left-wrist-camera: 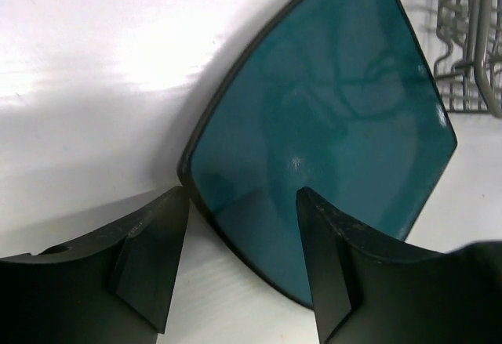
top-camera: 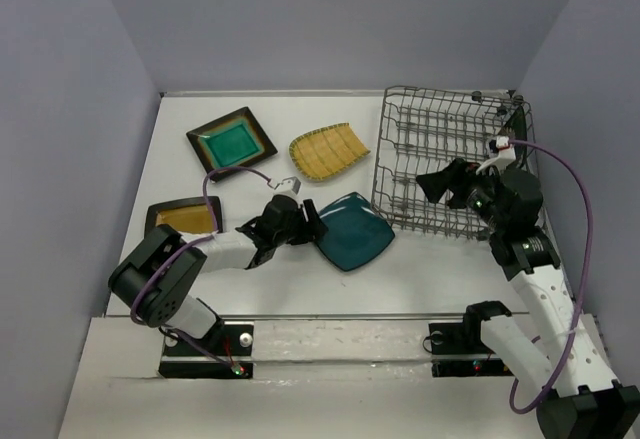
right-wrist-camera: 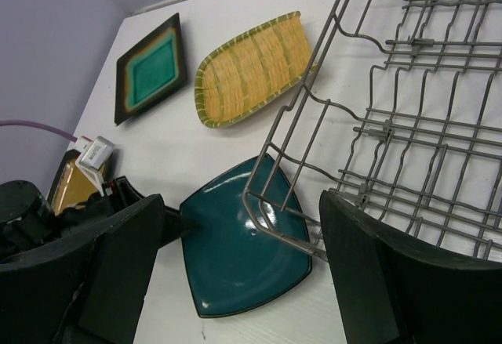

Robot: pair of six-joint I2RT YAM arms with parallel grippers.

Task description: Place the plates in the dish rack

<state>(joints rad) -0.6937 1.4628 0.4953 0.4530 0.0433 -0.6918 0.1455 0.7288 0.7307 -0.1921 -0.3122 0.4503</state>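
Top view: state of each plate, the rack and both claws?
Plain teal squarish plate, flat on table.
Dark-rimmed teal-centre plate, flat on table.
Yellow ribbed plate, flat on table.
Dark-rimmed mustard-centre plate, flat, partly hidden by left arm.
Grey wire dish rack, no plates inside.
Left claw, open, astride plain teal plate's corner.
Right claw, open, empty, by rack's near edge.

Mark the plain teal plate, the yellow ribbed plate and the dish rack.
plain teal plate [top-camera: 352, 231]: top view, centre of its face.
yellow ribbed plate [top-camera: 328, 151]: top view, middle of the ribbed surface.
dish rack [top-camera: 440, 144]: top view, bare wire floor of the basket.
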